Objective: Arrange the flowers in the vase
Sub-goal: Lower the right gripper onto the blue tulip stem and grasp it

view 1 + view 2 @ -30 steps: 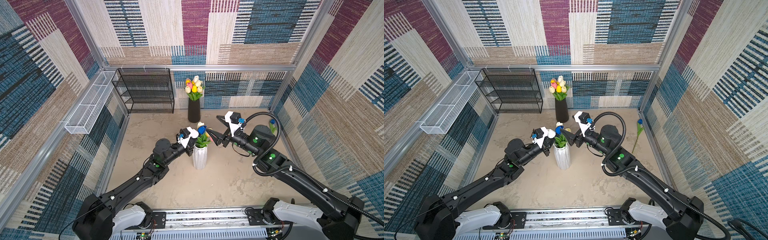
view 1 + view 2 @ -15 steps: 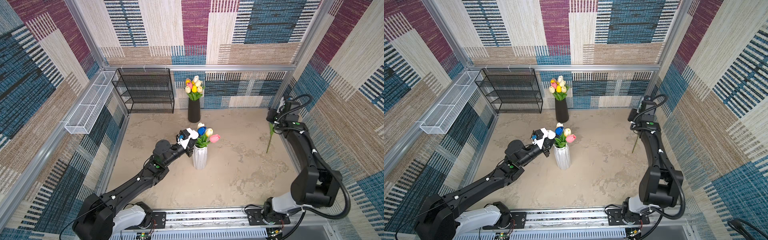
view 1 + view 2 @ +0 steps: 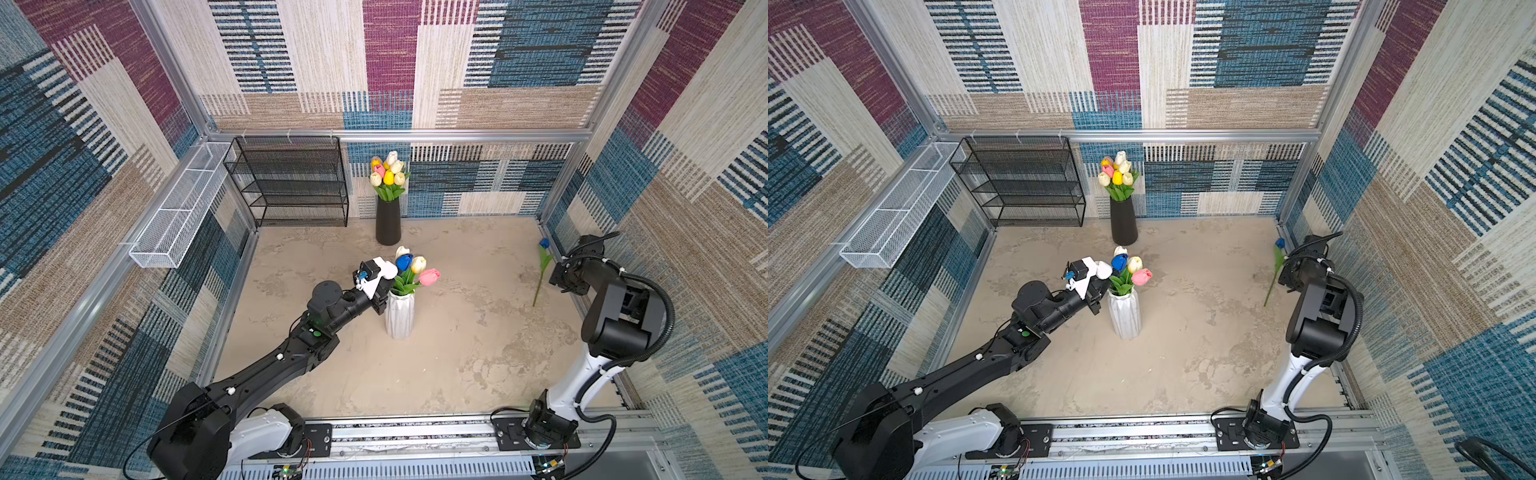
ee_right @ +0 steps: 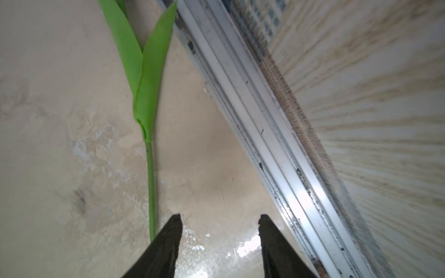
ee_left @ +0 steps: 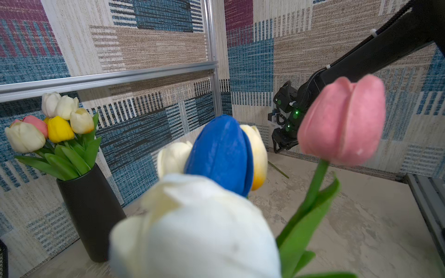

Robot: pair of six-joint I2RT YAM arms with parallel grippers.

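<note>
Right wrist view: the right tool (image 4: 219,223) hangs with jaws apart over the counter (image 4: 72,120). The loose blue tulip (image 4: 151,183) lies with its stem just outside the gap, not between the jaws. The step looks like picking up this flower; next the tool must shift sideways to straddle the stem, then close. The left tool (image 3: 379,299), closed, sits at the white vase (image 3: 400,316); any stem it pinches is hidden. That vase holds white, blue, cream and pink tulips (image 3: 409,270); the black vase (image 3: 388,224) holds a fuller bunch (image 3: 388,176).
</note>
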